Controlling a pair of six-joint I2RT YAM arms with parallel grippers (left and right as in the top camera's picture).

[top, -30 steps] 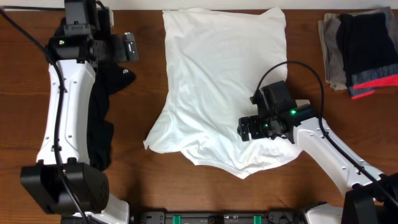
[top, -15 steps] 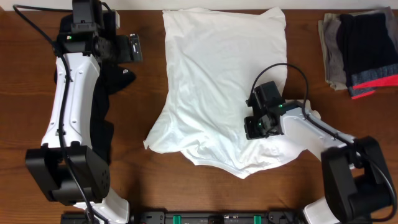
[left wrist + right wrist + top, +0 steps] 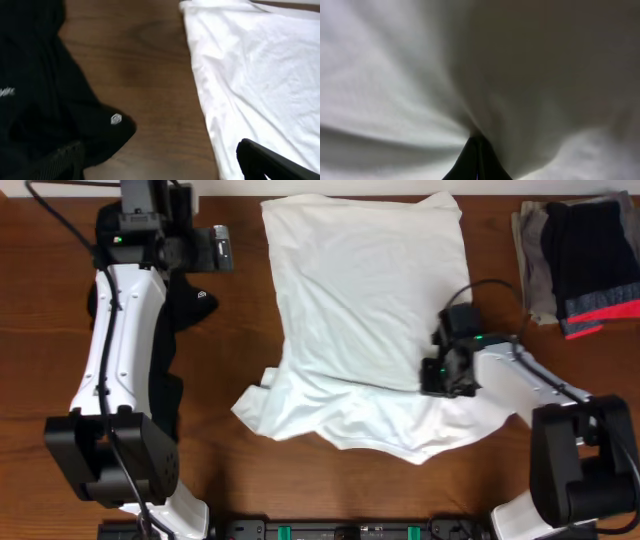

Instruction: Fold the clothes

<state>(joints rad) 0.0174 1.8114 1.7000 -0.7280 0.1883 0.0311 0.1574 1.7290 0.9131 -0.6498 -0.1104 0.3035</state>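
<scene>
Cloth takes up the middle of the worktop [image 3: 220, 470]. It is the white T-shirt [image 3: 360, 290], spread from close to the near edge back to the far edge. Its nearest part is bunched and creased, with a loose flap poking out to the left and a rumpled border curving across the front.

Just behind that crumpled band, on the shirt's right side, sits the right claw [image 3: 447, 375]. Its fingers are pressed together and pinch a gather of the white fabric. In the right wrist view the dark tips [image 3: 477, 152] meet in a point, with folds of cloth radiating from them and filling the whole picture.

Beyond the claw the shirt lies flatter, with only shallow wrinkles, and its two far corners are squared off.

On the left, a black garment [image 3: 165, 390] lies in a long heap under the left arm, apart from the shirt with bare wood between them. A small white logo [image 3: 116, 119] shows on its farther lobe.

At the far left the left claw [image 3: 220, 248] hangs over the wood strip between the black garment and the shirt's far left corner, fingers spread and nothing between them.

At the far right corner, well apart from the shirt, rests a folded pile [image 3: 580, 260] of grey, black and coral-striped pieces.
</scene>
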